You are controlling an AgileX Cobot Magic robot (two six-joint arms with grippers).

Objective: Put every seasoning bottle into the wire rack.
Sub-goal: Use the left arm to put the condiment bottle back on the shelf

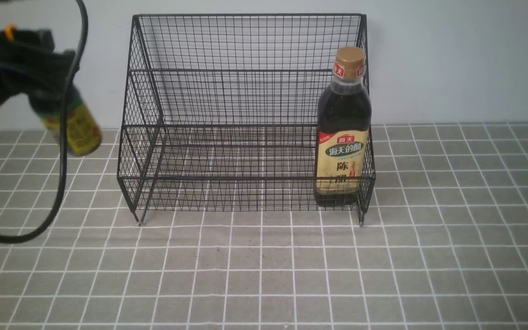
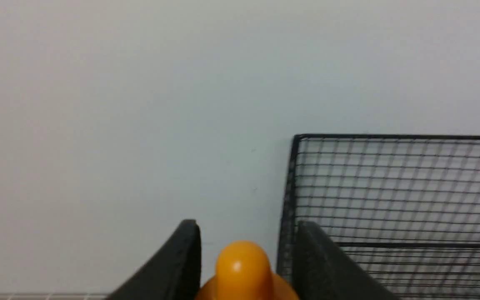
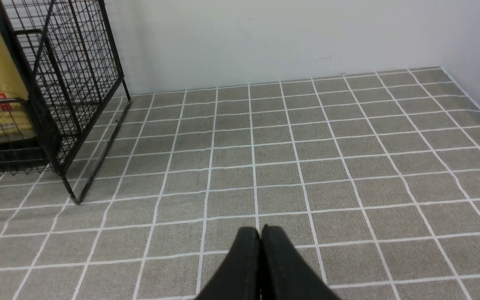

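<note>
- Short seasoning bottle (image 1: 74,126), upper left of frame, hangs clamped in the left gripper (image 2: 248,227).
- It should clear the wire rack (image 1: 245,68) side, then land left of the tall bottle (image 1: 343,137) already inside.
- Right gripper (image 3: 261,233) is pinched together, empty.

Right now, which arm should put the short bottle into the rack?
Left. The left pincer holds the short bottle aloft, just left of the wire rack; the right pincer is shut, empty, over the tiles.

— What do you see of your left arm (image 1: 7,68)?
— A bulky black casing, the held bottle's orange cap (image 1: 10,31) on top, and a thick black cable (image 1: 62,174) curving off it.
— And your grippers?
— Left gripper (image 2: 248,227) and right gripper (image 3: 261,230) look alike to you: matte black, tapered fingers (image 3: 246,258).
</note>
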